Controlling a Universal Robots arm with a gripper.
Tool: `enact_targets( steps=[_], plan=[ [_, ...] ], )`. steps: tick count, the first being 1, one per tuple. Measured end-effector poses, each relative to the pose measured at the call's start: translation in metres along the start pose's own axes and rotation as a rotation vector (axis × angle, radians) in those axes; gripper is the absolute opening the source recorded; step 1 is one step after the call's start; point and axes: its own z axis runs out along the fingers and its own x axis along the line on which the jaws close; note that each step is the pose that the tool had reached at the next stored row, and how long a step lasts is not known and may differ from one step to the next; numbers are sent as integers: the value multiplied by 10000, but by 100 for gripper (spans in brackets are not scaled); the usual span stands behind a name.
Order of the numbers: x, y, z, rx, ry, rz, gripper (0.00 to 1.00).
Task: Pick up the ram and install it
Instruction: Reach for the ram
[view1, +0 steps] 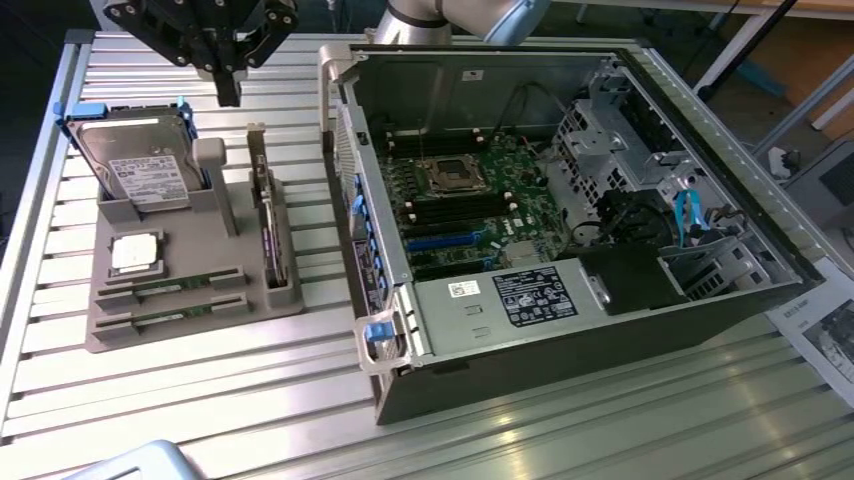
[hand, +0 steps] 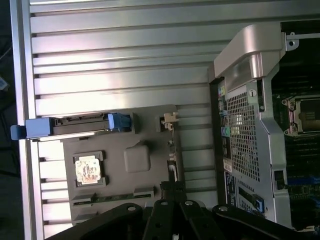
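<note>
Green ram (view1: 271, 235): standing on its long edge in the slots at the 6 o'clock end of the grey holder (view1: 214, 262), if you read the exterior view like a clock. Nothing's touching it.
Ram sticks (view1: 171, 290): just 2, both standing on edge at the holder's 6 o'clock end.
Neighbours: hard drive (view1: 140, 170) propped up at the holder's 11 o'clock, processor chip (view1: 134, 253) at its 9 o'clock.
PC case (view1: 461, 312): open, right beside the holder at its 3 o'clock, with the motherboard (view1: 474, 200) exposed.
Gripper (view1: 230, 95): hanging at the ram's 12 o'clock, above the far end of the holder and well clear of everything.
Fingers: pinched right together, with nothing between them.
Arm pose: wrist aimed straight down, fingers vertical. In the wrist view the dark fingertips sit by the expansion card's edge, off to the right of the ram, so it isn't lined up with either stick yet.
Step in hand: the reach for the ram, I'd say. Pickup not done yet.
Doing it well: imo the fingers have to spread before they come anywhere near the board, since closed tips would just poke the edge. Straddle the thin faces near the middle of the stick, come down plumb, and keep off the holder's end posts. A grip by 1 end would probably let it tilt.
</note>
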Motion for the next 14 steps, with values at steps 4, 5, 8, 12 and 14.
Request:
enact_targets(
  steps=[4,5,8,12,14],
  plan=[
    [85,-6,-2,0,0,1,10],
    [105,-8,-2,-1,-1,1,10],
    [178,-13,-5,0,0,1,10],
    [268,-20,-7,0,0,0,10],
    [313,-23,-8,0,0,1,10]
  ],
)
